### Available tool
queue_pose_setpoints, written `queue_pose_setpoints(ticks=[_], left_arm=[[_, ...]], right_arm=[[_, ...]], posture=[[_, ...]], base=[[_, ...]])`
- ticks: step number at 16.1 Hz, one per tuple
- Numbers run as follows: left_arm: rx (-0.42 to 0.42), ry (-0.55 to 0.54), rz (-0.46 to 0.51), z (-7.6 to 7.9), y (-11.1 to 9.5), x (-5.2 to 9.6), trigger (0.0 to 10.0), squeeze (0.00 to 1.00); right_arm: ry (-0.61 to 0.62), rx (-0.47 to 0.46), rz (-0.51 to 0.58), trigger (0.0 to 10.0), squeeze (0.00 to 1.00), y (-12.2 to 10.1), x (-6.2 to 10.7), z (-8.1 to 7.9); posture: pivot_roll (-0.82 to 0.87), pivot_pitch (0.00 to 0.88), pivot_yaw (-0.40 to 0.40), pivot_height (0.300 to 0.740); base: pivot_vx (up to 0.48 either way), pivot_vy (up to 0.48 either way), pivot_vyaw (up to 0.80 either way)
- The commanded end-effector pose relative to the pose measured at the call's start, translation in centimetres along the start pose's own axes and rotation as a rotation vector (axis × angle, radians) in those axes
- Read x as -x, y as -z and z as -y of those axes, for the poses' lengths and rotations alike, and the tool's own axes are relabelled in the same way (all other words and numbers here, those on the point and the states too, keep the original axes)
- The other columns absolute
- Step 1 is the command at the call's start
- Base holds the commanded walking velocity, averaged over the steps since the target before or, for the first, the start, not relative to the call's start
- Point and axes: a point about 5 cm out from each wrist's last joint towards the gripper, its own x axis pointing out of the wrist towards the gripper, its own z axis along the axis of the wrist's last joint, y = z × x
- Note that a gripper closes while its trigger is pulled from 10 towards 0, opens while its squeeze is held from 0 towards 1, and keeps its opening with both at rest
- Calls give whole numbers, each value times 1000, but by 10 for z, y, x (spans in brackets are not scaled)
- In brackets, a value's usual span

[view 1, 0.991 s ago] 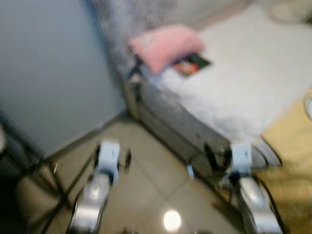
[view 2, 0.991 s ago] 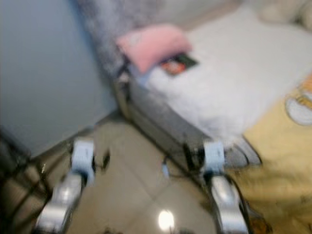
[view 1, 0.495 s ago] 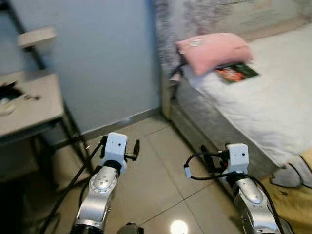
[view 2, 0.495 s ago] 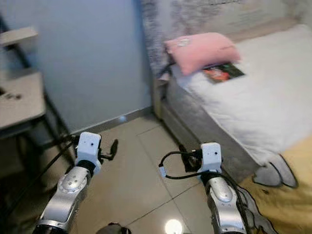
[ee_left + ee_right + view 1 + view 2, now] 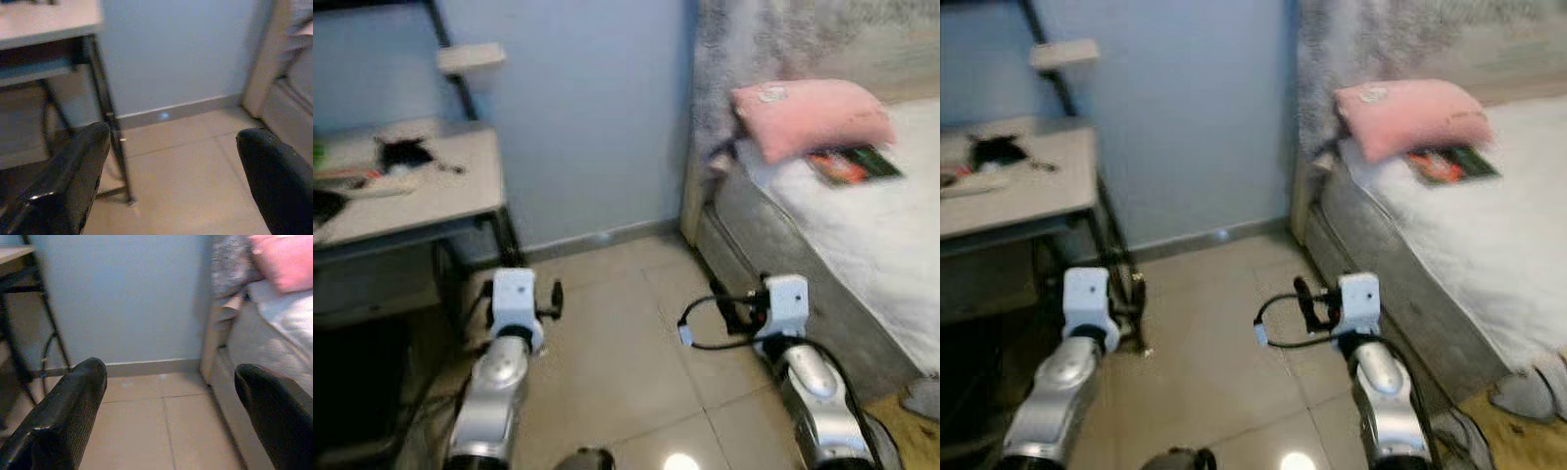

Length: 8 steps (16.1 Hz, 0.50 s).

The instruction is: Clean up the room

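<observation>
Nearest to us, our two silver arms reach forward low over the tiled floor [image 5: 617, 343]. Our left gripper [image 5: 171, 166] hangs above the tiles beside the black leg of the desk [image 5: 421, 196], its two black fingers [image 5: 63, 186] set wide apart with nothing between them. Our right gripper [image 5: 168, 401] is likewise spread wide and empty, with a black cable [image 5: 700, 328] looping at its wrist; it sits just beside the grey side of the bed [image 5: 783, 245].

Farther on, to our left, the desk carries some loose clutter: a dark, tangled thing [image 5: 403, 154] and a pale flat thing [image 5: 372, 186] that we cannot make out clearly through the blur. A small shelf [image 5: 470, 57] sticks out above the desk on a black frame.

To our right, the bed has a white fluffy cover [image 5: 891, 245]. A pink pillow [image 5: 808, 116] lies at its head end, and a dark book or magazine [image 5: 852, 164] lies just beside the pillow, partly tucked under it.

Beyond everything stands the pale blue wall [image 5: 597, 108], meeting the floor at a light skirting board.
</observation>
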Motion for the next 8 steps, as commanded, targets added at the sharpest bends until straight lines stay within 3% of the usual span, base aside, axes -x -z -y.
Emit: queue_pose_setpoints(ticks=[1,4,7,8], left_arm=[[-39,-3,8,1,-1,1,10000,0],[-55,-5,19,1,-6,-1,10000,0],[-67,-29,46,-1,-12,-1,10000,0],[-64,-34,37,-2,-10,-2,10000,0]], right_arm=[[-4,-14,-16,10000,0,3,1,-1],[-8,-19,-21,10000,0,6,1,-2],[1,-14,-30,10000,0,8,1,-1],[21,-6,-40,10000,0,9,0,1]], posture=[[-141,0,54,740],[-145,0,64,740],[-146,0,69,740],[-144,0,70,740]], base=[[0,0,444],[0,0,433],[476,0,433],[0,0,0]])
